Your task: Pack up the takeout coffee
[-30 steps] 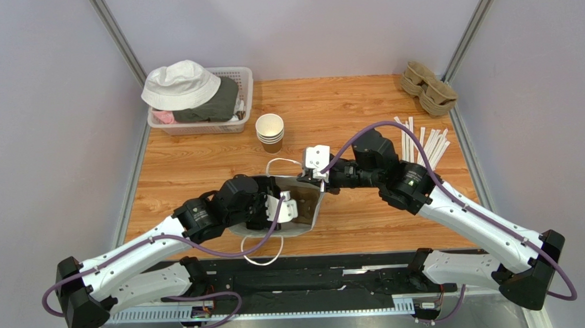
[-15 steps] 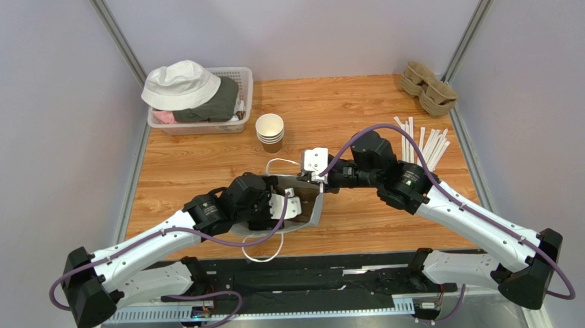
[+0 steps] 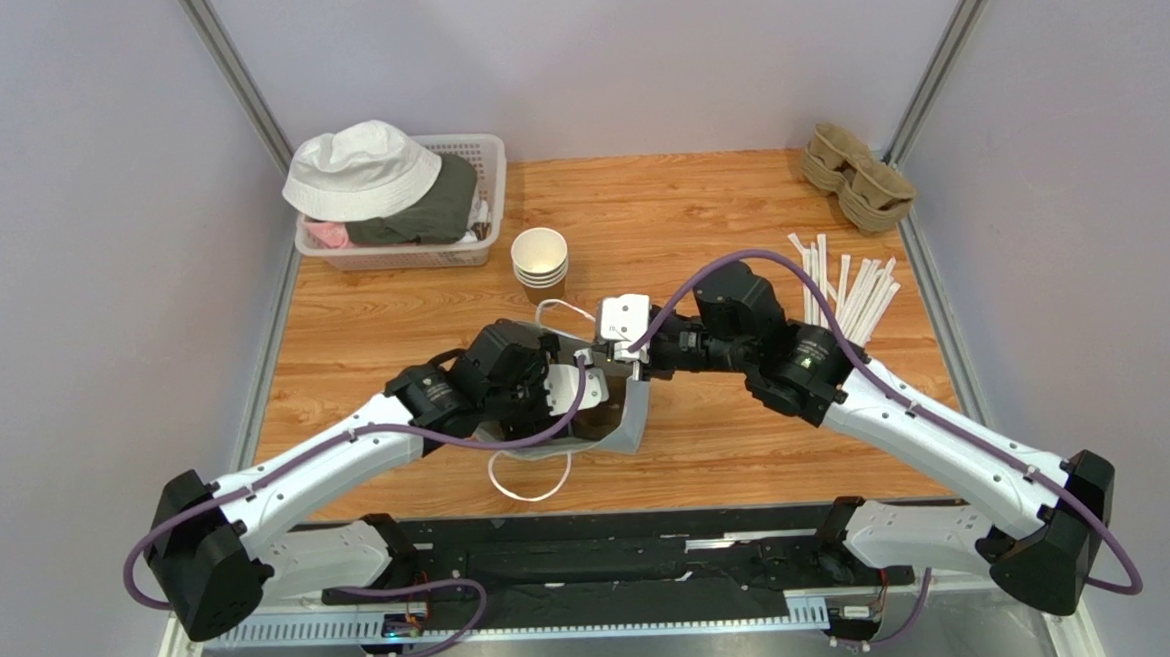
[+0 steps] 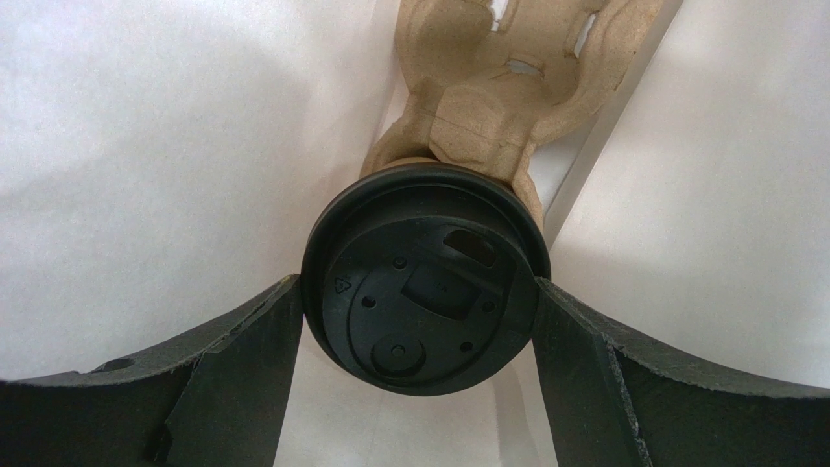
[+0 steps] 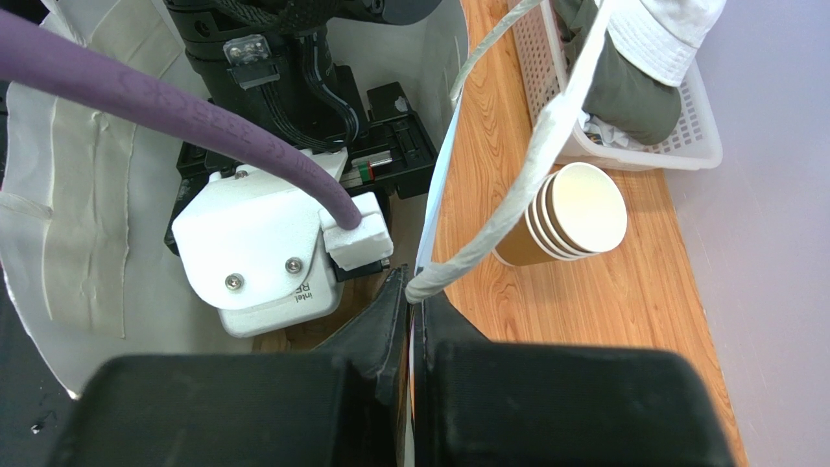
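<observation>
The takeout coffee's round black lid (image 4: 424, 277) fills the left wrist view. My left gripper (image 4: 419, 292) is shut on it, one finger against each side, deep inside the white paper bag (image 4: 146, 146). A tan moulded cup carrier (image 4: 497, 88) lies in the bag just beyond the cup. In the top view the left gripper (image 3: 580, 401) is inside the bag (image 3: 635, 416), and the cup itself is hidden there. My right gripper (image 5: 414, 316) is shut on the bag's rim, right beside a white twisted handle (image 5: 507, 209).
A stack of lidless paper cups (image 3: 540, 261) stands just behind the bag. A white basket (image 3: 485, 161) with a hat and clothes is at the back left. Wrapped straws (image 3: 845, 293) lie at the right, spare cup carriers (image 3: 857, 176) at the back right.
My left arm has pushed forward and further into the bag with the cup. The bag and its front handle have shifted slightly away from me. The right gripper has kept its hold on the rim.
</observation>
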`<state>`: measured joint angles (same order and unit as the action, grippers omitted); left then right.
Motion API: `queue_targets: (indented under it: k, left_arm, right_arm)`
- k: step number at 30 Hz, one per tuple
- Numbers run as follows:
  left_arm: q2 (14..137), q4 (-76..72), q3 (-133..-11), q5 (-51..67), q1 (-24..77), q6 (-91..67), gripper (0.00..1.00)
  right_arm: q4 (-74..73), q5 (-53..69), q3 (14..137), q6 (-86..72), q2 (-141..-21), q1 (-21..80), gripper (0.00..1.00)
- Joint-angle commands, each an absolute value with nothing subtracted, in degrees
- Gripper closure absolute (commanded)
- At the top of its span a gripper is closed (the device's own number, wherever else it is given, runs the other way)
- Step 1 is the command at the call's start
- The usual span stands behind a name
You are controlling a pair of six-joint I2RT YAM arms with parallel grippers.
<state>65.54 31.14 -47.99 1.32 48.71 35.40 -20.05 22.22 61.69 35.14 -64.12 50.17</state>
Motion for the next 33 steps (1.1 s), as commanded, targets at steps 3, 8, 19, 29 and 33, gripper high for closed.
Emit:
queue_targets:
  k: [3,8,19,29,33]
  left_arm:
    - [69.44,36.74,-47.55,4.40,47.73,31.73,1.00]
    - [63.47,33.58,-48.16,2.91,47.72,32.87,1.00]
    - [61.96,32.34,-48.69,0.27,48.95,33.49,1.00]
    - [59.33,30.15,-46.14,-1.56,50.45,33.40,1.00]
    - [58.36,28.92,-46.49,-2.72,50.80,33.75,1.00]
  right_arm:
    - [-17.58,23.29,62.14,36.39,-64.69,49.75,1.00]
    - [-17.58,22.94,62.93,35.95,-64.51,49.48,1.00]
    - [-32.42,25.49,71.01,30.24,-69.51,48.96,0.48]
    - [-37.27,21.01,71.72,31.81,-71.80,49.04,0.68]
    - [-33.67,17.68,72.77,31.82,-73.21,48.96,1.00]
